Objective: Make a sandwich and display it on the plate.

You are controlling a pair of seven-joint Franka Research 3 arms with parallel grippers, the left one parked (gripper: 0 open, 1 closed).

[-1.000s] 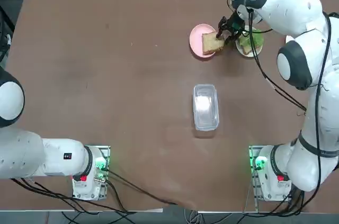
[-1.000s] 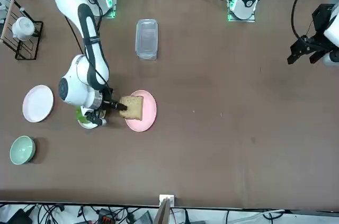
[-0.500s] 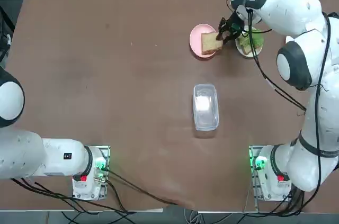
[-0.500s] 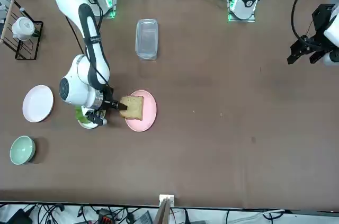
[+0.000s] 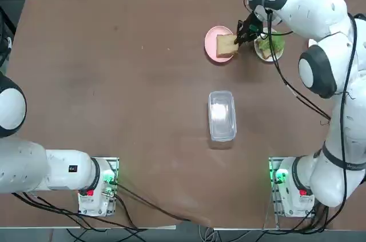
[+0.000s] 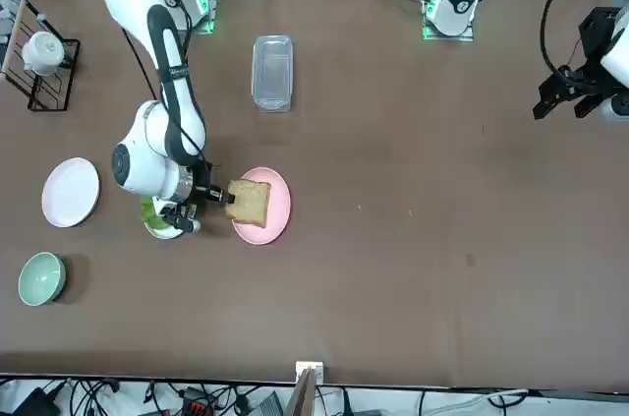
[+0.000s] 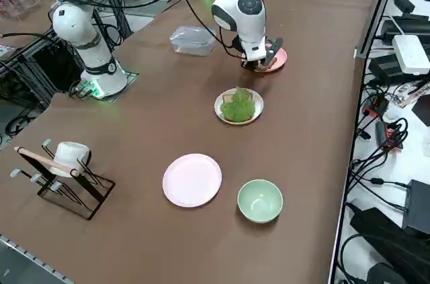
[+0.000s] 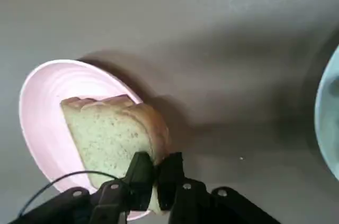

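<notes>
A tan toasted bread slice (image 5: 226,44) (image 6: 250,202) (image 8: 108,131) lies on the pink plate (image 5: 211,44) (image 6: 275,219) (image 8: 39,102) at the far right-centre of the table. My right gripper (image 5: 241,34) (image 6: 216,197) (image 8: 155,167) is shut on that slice's edge nearest the white plate, and the gripped edge looks slightly raised. Right beside it, the small white plate (image 5: 260,53) (image 6: 155,229) (image 7: 222,113) carries green lettuce (image 5: 270,42) (image 7: 239,106) on what looks like another slice. The arm partly hides this plate in the front view.
A clear lidded container (image 5: 222,115) (image 6: 272,72) lies mid-table. Further toward my right are a second pale plate (image 6: 71,192) (image 7: 192,180), a green bowl (image 6: 41,277) (image 7: 259,200) and a mug (image 7: 67,153) on a wire rack (image 7: 64,180).
The right gripper's fingers have shut on the bread slice's edge. The gripper has shifted slightly, and the slice is now tipped up a little on that side.
</notes>
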